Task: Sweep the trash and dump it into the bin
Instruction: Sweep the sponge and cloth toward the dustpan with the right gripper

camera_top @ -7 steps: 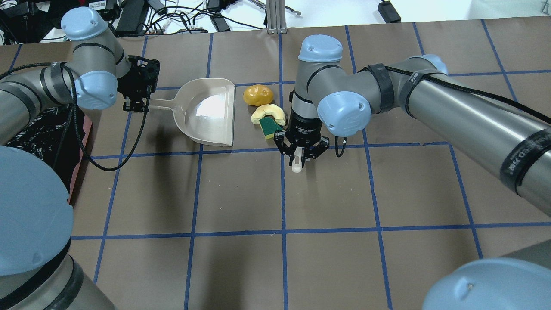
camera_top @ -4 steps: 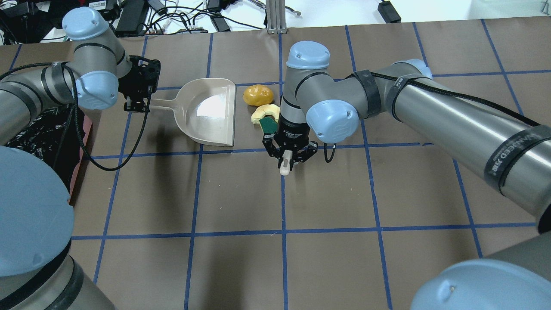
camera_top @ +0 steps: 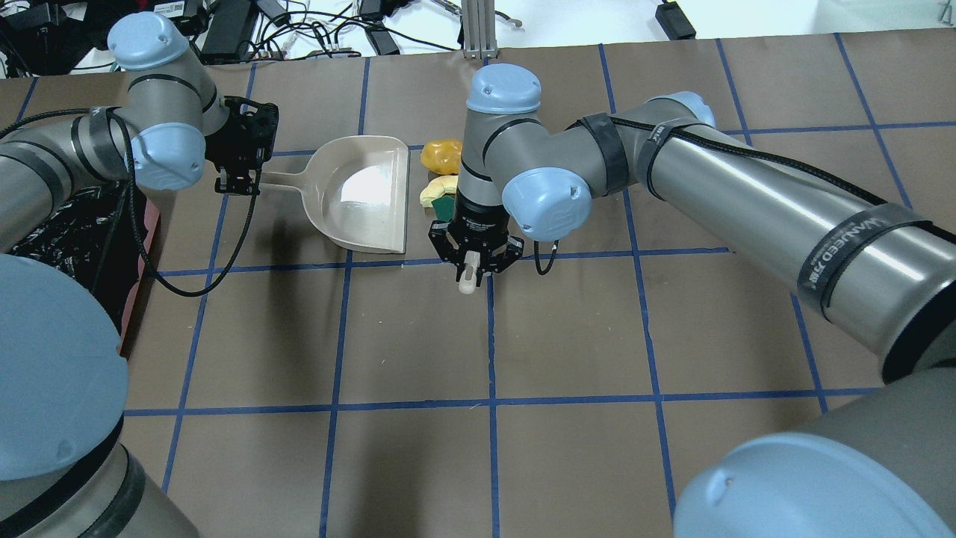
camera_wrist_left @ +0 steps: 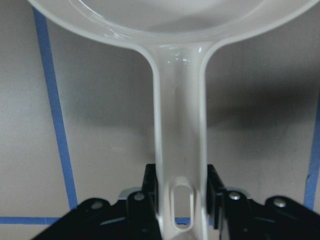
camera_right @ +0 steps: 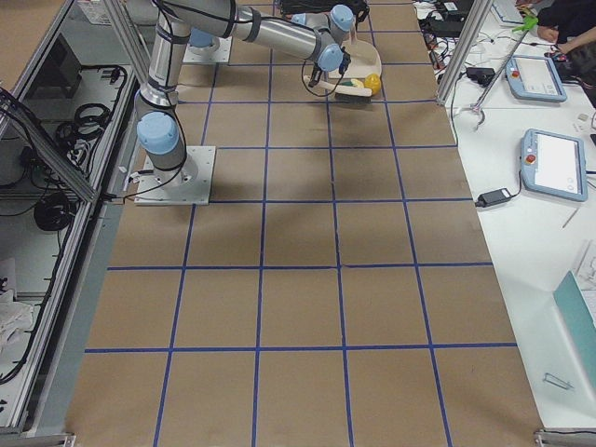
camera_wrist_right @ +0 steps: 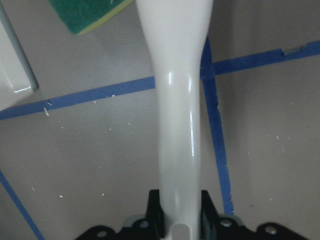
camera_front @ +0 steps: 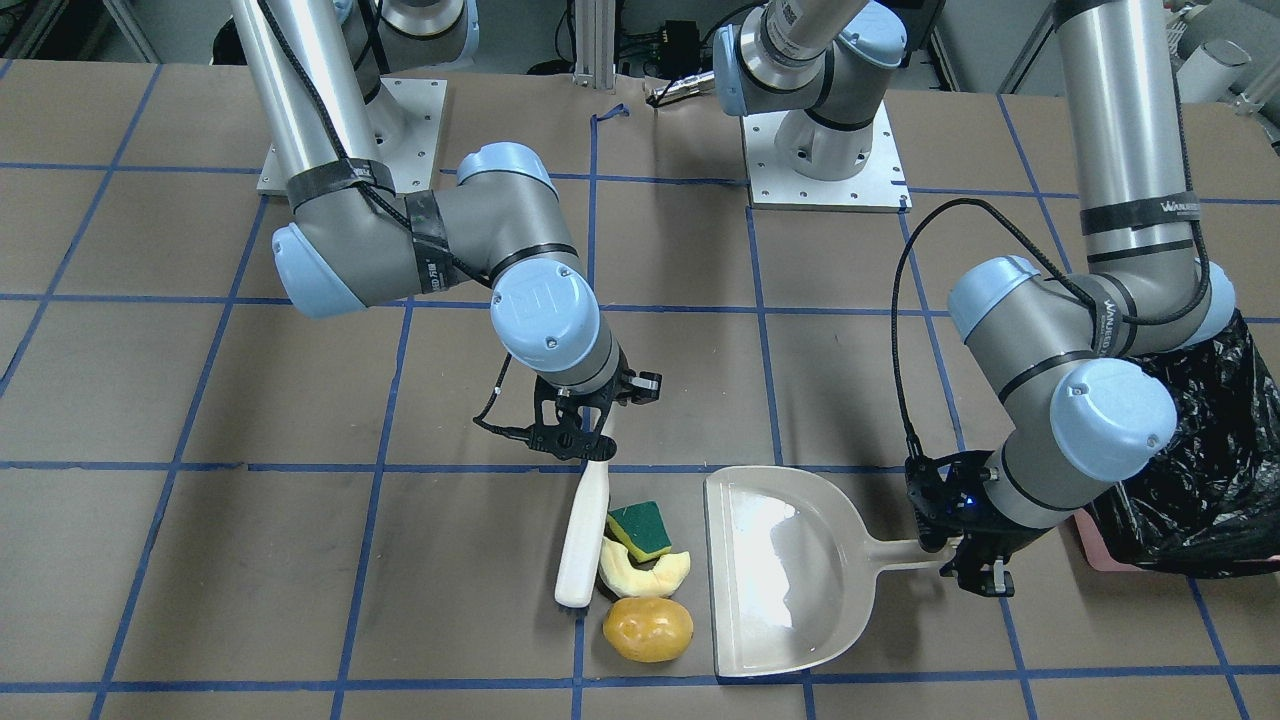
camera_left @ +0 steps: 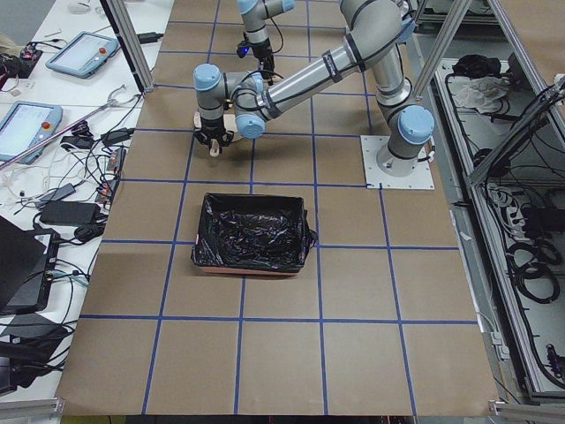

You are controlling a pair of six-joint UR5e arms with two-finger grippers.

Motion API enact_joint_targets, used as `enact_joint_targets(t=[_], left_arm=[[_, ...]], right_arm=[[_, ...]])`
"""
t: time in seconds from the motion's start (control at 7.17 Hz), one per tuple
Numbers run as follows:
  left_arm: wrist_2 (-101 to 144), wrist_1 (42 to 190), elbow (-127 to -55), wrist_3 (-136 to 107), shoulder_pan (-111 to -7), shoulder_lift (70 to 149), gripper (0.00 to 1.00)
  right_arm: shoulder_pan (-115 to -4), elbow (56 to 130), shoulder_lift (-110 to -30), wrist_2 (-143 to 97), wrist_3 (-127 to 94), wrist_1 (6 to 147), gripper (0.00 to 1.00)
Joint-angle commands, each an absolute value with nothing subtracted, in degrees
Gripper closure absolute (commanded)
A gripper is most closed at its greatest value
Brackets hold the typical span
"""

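Note:
The trash lies just right of the dustpan's mouth: a green-topped sponge piece (camera_front: 640, 528), a pale crescent fruit slice (camera_front: 645, 575) and a yellow-brown lump (camera_front: 648, 629). My right gripper (camera_front: 585, 448) is shut on the handle of a beige brush (camera_front: 583, 545), whose head rests against the trash on the side away from the dustpan. In the overhead view the right wrist hides most of the sponge and slice (camera_top: 433, 188). My left gripper (camera_top: 237, 185) is shut on the handle of the beige dustpan (camera_top: 366, 194), which lies flat. The black-lined pink bin (camera_left: 252, 234) stands to my left.
Cables and electronics (camera_top: 314, 30) lie beyond the table's far edge. The arm bases (camera_front: 820, 160) stand at the table's near side. The bin's black bag (camera_top: 67, 224) sits right under my left arm's elbow. Blue tape lines grid the brown table.
My right gripper has moved left with the brush, pushing the sponge and fruit slice closer to the dustpan's mouth. The left gripper and dustpan have not moved.

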State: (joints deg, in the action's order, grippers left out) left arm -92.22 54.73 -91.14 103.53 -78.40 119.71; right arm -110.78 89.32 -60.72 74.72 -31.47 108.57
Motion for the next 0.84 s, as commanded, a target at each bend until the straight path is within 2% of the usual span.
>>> enact_joint_targets(t=[0.0,0.7], left_arm=[[-92.2,54.76,-91.14,103.54,-78.4,119.71,0.71],[-92.2,54.67,-91.14,103.62,-78.4,119.71,0.71]], right_arm=[[-111.27,87.37,-59.77,74.71,-31.82,108.81,1.0],[-111.27,86.49,-58.71,74.88,-29.63,110.83,1.0]])
